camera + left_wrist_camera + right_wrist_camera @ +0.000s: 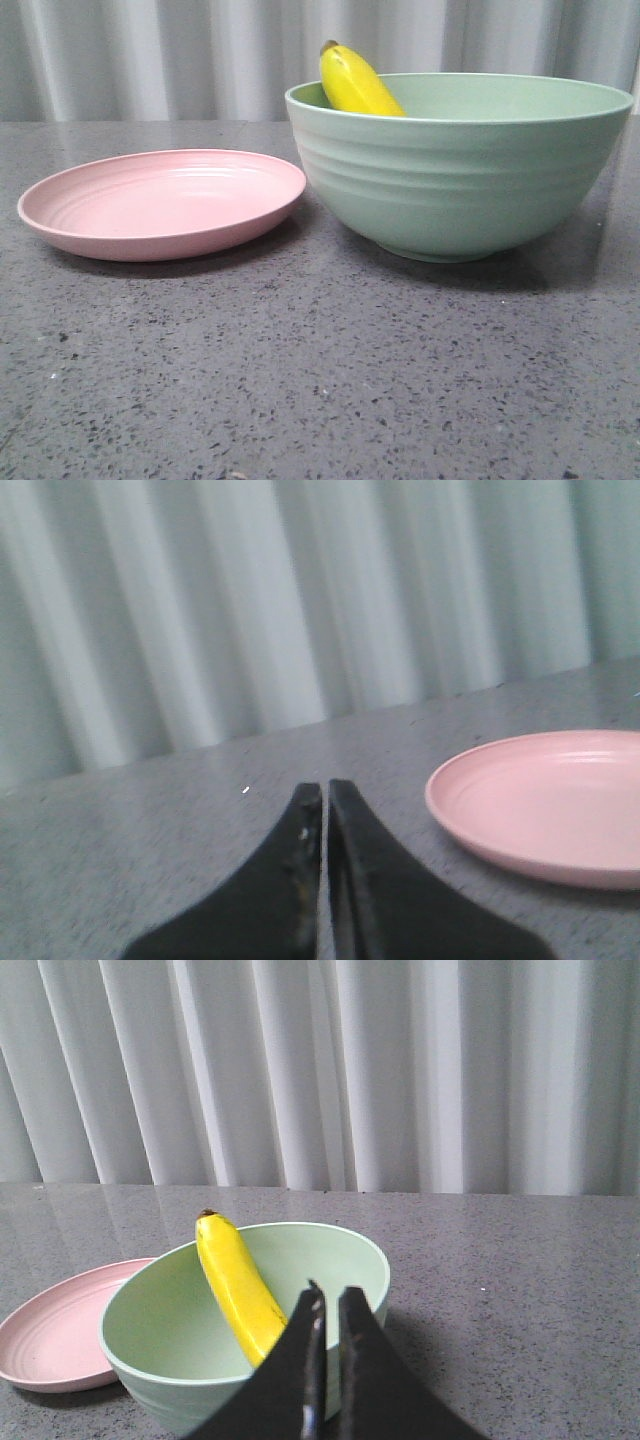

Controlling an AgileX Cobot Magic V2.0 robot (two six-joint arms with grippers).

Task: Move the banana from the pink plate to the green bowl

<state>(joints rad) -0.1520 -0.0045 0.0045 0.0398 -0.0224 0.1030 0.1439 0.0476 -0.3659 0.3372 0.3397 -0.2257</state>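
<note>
The banana point(355, 84) stands inside the green bowl point(460, 170), leaning against the inner wall on the side near the pink plate point(160, 203). Its dark tip rises above the rim, and its lower end is down in the bowl. The plate has nothing on it and stands just beside the bowl on the counter point(320, 380), so I judge the transfer is done.

The banana looks glossy, smooth and toy-like. I think it is light and quite stiff, and slippery for hard jaws, but not fragile. If it must be taken again, the best place is probably the thick middle, across the curve, because the narrow tip can slide out.

The right gripper point(327, 1300) is above the near rim of the bowl. Its jaws are almost closed, with only a thin gap, and they hold nothing. The banana lies just beside them, deeper in the bowl and apart from them.

The left gripper point(325, 795) is over the bare counter, near the plate and well apart from the banana. Its jaws are pressed together and hold nothing.
</note>
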